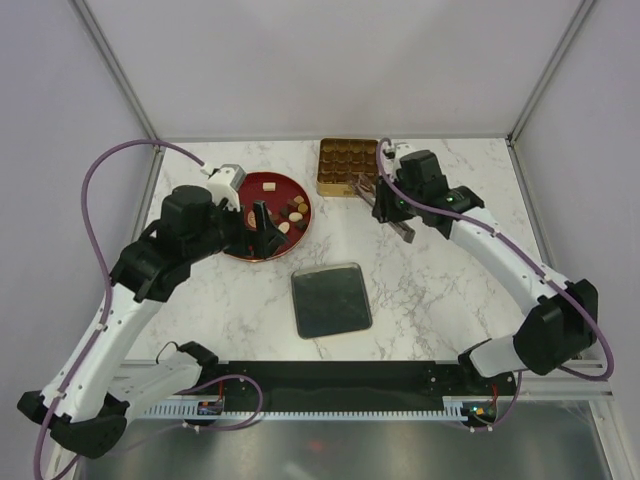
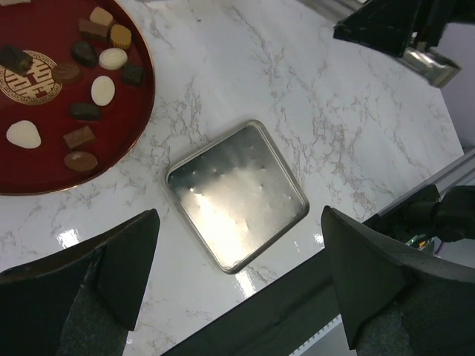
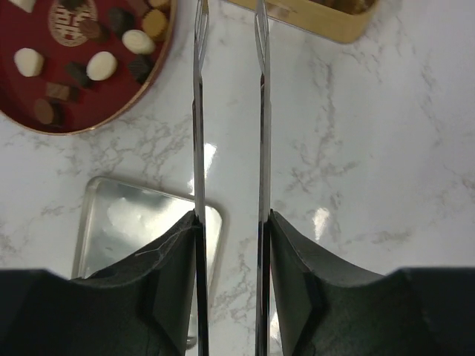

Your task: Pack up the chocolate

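White marble tabletop, packing looking far from finished: small brown and cream chocolates (image 2: pixel 103 90) are lying in the round red dish (image 2: pixel 44 167).
Left gripper (image 2: pixel 239 215) is hanging wide open by the dish; right gripper (image 3: pixel 231 216) is clasping slim metal tweezers (image 3: pixel 261 111) beside the square gold tin (image 1: pixel 345 165). The tweezer tips are running out of view, and the tin's brown cells are staying unreadable.

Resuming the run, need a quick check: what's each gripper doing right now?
Left gripper: open wide, holding nothing.
Right gripper: closed on long metal tweezers; blades apart, nothing visible between them.
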